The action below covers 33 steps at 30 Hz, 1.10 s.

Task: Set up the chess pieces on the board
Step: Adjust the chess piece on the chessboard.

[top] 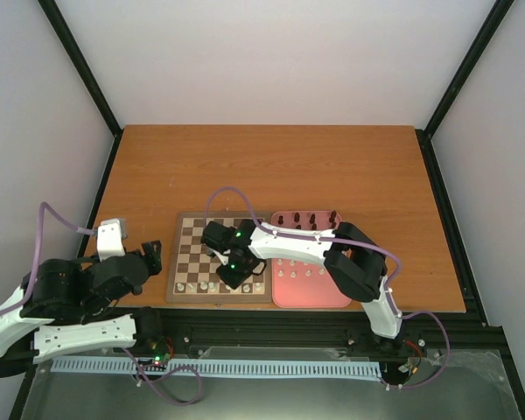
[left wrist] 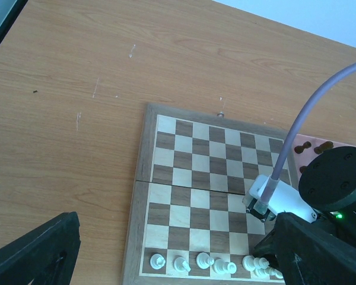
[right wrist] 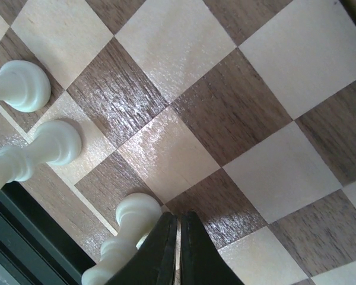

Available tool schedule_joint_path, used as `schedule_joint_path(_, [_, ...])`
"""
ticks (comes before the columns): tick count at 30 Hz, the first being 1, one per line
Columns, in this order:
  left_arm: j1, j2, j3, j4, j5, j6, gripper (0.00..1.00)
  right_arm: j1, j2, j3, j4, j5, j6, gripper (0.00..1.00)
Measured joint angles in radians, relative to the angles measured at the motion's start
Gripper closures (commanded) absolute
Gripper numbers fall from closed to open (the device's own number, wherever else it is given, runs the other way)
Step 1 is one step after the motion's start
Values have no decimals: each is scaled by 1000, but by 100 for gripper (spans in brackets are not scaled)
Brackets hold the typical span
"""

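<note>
Piece [right wrist: 132, 215] partly behind right tool [right wrist: 178, 218] (cropped)

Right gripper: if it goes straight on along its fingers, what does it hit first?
The right gripper would probably meet the board first, on bare squares beside a white piece; depth is unclear.

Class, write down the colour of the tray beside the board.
Pink; the tray shows best in the top external view.

You have board [top: 195, 248] in light and dark brown checks, brown rim; cream-white chess pieces [left wrist: 203, 260]; dark brown pieces [top: 308, 219] on pink tray [top: 315, 293]; orange-brown wood-grain table [top: 271, 166].
</note>
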Motion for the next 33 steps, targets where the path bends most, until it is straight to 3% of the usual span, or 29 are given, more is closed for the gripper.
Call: schedule_joint_path(33, [0,-25,-40,-7,0,-24,0,0,37,49,10,-68,-45,96])
